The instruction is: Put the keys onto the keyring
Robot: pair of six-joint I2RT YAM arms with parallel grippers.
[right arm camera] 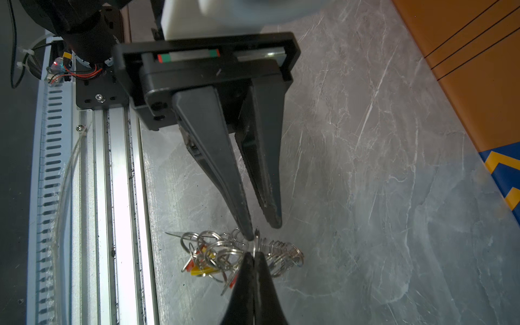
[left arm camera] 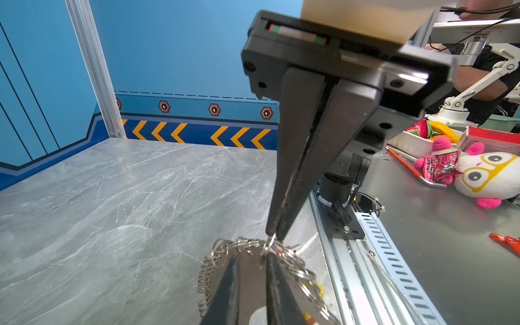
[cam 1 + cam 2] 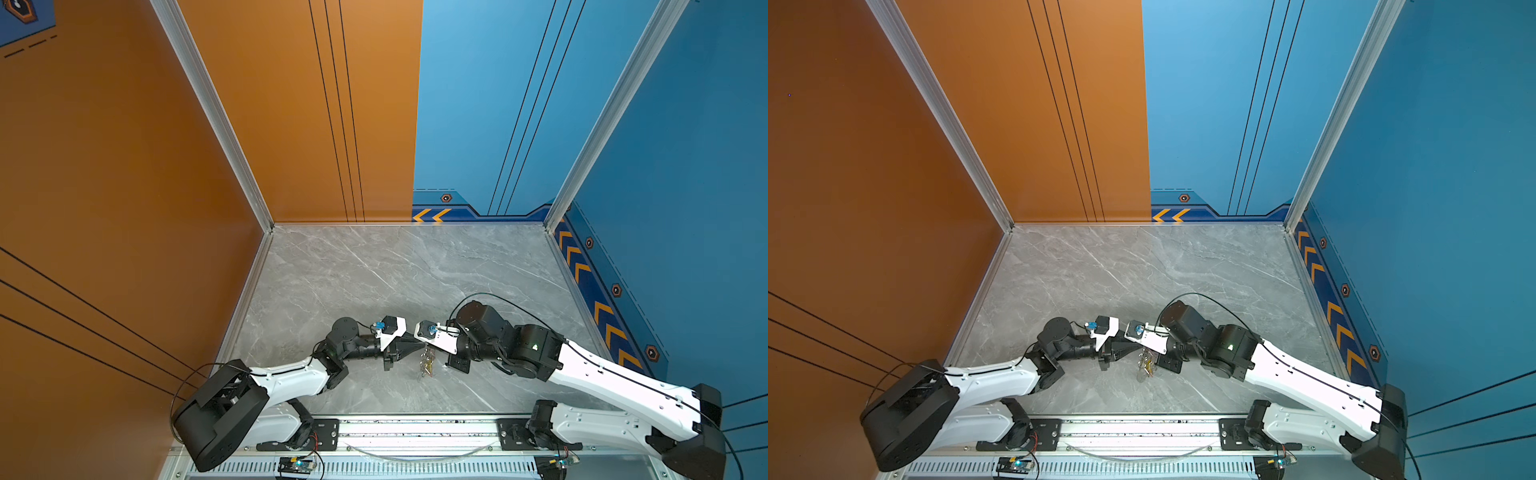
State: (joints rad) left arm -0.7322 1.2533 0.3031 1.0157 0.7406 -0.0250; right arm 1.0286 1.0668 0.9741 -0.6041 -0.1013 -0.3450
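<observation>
Because the right gripper (image 1: 254, 254) is clamped on one ring, the ring chain (image 1: 281, 253) hangs over the desk (image 1: 365, 168), keys (image 1: 200, 268) bunched beneath; the left gripper (image 1: 263, 229) stands with jaws slightly parted, apparently gripping nothing.

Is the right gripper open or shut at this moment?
Shut. On the right gripper, the fingers meet at their tips, pinching a silver ring.

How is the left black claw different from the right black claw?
The left black claw has its fingers apart; the right black claw is pinched shut. The right claw nips a ring of the silver ring chain; the left claw's gap looks empty. Both are black and pointed.
</observation>
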